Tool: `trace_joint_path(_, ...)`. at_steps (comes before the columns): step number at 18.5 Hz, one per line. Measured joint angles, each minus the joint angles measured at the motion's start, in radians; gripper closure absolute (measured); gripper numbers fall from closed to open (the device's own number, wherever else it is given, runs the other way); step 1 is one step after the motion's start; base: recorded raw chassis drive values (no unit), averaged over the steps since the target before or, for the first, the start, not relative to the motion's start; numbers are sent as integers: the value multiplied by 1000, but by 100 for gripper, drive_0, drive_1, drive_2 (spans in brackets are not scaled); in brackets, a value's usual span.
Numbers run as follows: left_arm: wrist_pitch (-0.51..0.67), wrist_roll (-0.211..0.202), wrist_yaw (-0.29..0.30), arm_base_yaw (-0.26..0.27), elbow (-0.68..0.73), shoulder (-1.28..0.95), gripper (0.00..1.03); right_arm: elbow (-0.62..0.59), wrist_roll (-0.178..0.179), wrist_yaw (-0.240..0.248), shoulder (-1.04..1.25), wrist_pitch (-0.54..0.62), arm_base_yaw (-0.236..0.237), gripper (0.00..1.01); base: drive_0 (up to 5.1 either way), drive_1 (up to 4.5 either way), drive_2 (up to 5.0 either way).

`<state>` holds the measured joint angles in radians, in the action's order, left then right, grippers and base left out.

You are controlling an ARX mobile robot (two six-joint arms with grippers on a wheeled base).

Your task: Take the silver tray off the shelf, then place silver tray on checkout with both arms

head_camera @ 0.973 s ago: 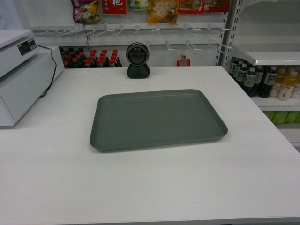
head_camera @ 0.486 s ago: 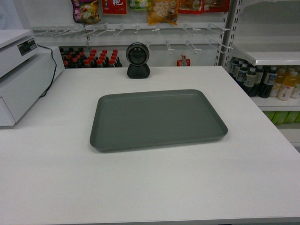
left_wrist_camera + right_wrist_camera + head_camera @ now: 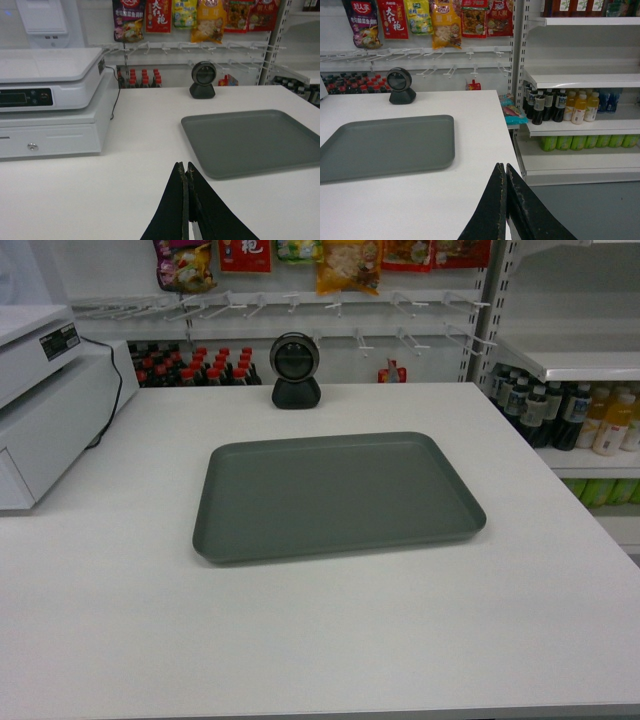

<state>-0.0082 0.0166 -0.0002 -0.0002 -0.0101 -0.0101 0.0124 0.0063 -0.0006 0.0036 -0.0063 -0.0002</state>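
The silver tray (image 3: 335, 495) lies flat and bare on the white checkout (image 3: 320, 640), near its middle, also seen as the tray (image 3: 252, 141) at the right of the left wrist view and the tray (image 3: 385, 146) at the left of the right wrist view. My left gripper (image 3: 185, 167) is shut with nothing in it, hovering over the checkout (image 3: 100, 195) a short way off the tray's near left corner. My right gripper (image 3: 505, 167) is shut and empty too, near the checkout's (image 3: 470, 195) right edge, off the tray's near right corner. Neither gripper shows in the head view.
A black round scanner (image 3: 295, 368) stands behind the tray. A white register box (image 3: 45, 400) with a cable sits at the left. Shelves (image 3: 580, 80) with drink bottles (image 3: 570, 107) stand to the right beyond the counter edge. Snack bags hang on the back wall.
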Motion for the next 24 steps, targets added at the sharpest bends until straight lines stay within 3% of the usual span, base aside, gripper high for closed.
trace_joint_path(2, 2, 0, 0, 0, 0, 0, 102, 0, 0, 0, 0, 2, 0, 95, 0, 0, 0)
trace_joint_path(3, 4, 0, 0, 0, 0, 0, 92, 0, 0, 0, 0, 2, 0, 82, 0, 0, 0)
trace_joint_path(6, 4, 0, 0, 0, 0, 0, 59, 0, 0, 0, 0, 2, 0, 49, 0, 0, 0)
trace_joint_path(9, 4, 0, 0, 0, 0, 0, 18, 0, 0, 0, 0, 2, 0, 7, 0, 0, 0)
trace_joint_path(10, 4, 0, 0, 0, 0, 0, 7, 0, 0, 0, 0, 2, 0, 1, 0, 0, 0)
trace_joint_path(11, 4, 0, 0, 0, 0, 0, 4, 0, 0, 0, 0, 2, 0, 4, 0, 0, 0)
trace_joint_path(24, 4, 0, 0, 0, 0, 0, 5, 0, 0, 0, 0, 2, 0, 3, 0, 0, 0)
